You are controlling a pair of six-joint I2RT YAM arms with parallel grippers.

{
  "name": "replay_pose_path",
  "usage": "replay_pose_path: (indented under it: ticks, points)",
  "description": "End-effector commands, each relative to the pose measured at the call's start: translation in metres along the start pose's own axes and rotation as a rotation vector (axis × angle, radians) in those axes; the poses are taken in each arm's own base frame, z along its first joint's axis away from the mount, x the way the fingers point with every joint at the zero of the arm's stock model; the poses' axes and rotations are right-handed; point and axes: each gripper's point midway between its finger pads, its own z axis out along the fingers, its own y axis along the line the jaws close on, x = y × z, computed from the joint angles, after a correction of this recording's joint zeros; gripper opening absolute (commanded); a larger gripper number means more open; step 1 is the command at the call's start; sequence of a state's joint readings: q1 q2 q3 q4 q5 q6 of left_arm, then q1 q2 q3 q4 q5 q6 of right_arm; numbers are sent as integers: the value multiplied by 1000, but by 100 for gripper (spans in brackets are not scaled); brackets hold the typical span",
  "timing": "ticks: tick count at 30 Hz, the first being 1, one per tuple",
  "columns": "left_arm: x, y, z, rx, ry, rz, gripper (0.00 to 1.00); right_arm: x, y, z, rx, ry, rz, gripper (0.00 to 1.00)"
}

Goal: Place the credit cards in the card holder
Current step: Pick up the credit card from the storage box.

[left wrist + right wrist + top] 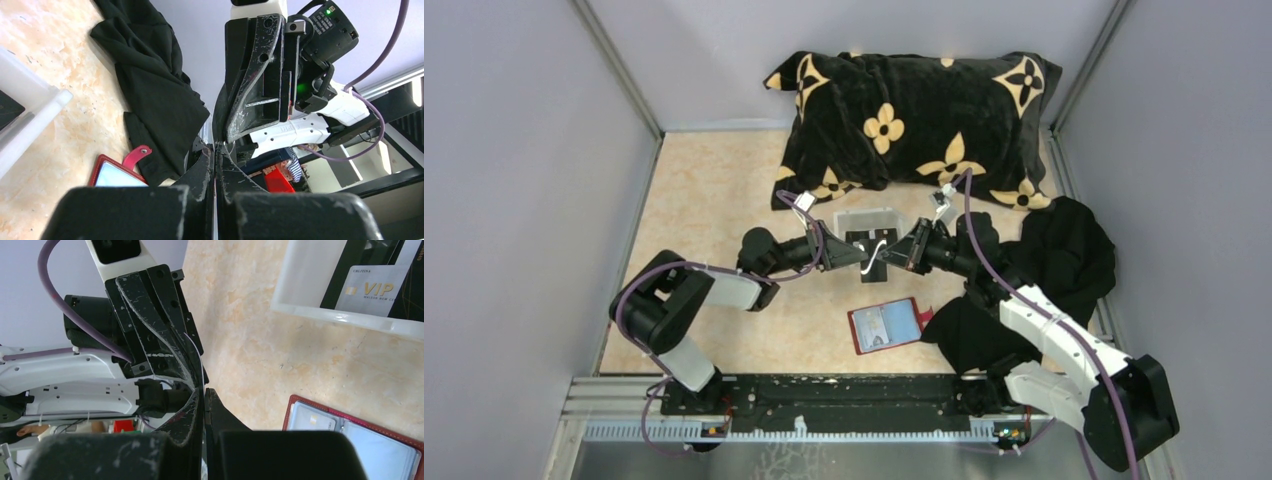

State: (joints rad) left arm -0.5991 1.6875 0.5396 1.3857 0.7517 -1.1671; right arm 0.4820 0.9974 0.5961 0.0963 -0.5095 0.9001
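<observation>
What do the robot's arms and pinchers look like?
The left arm and right arm have chunky black joints, white tube parts and purple cables running along. The left gripper and right gripper have curved black fingers with pale scratches. A green light glows by the right wrist.

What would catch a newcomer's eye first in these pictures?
Probably the left gripper and right gripper meeting tip to tip at mid-table, the jaws of both seemingly shut on one thin, bent credit card. Behind them, a big black pillow with yellow flowers fills the far edge. Just nearer than the grippers, the red card holder lies open on the table.
</observation>
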Motion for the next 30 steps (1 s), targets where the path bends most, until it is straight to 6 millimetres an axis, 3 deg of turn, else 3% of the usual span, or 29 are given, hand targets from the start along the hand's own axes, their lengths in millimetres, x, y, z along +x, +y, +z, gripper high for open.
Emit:
replay_pose_path:
  ticks: [1, 4, 10, 12, 16, 23, 26, 30]
  points:
    - [1, 9, -7, -78, -28, 43, 0, -9, 13, -1, -48, -25, -38, 1]
    - [2, 14, -13, -124, -50, 36, 0, -10, 11, -2, -39, -27, -38, 7]
    - [-1, 24, -26, -217, -126, 9, 0, -14, -5, -8, 22, -51, -42, 44]
    - [-1, 28, -30, -246, -150, -6, 0, -15, -12, -11, 51, -55, -47, 48]
    - [10, 36, -33, -330, -157, -31, 0, -17, -34, -15, 162, -78, -73, 49]
    - [56, 51, -28, -547, -118, -109, 0, -12, -88, -30, 432, -69, -105, 45]
    - [79, 60, -35, -620, -121, -191, 0, -6, -107, -37, 532, -65, -114, 40]
    - [93, 63, -41, -667, -136, -231, 0, 6, -122, -39, 616, -44, -126, 28]
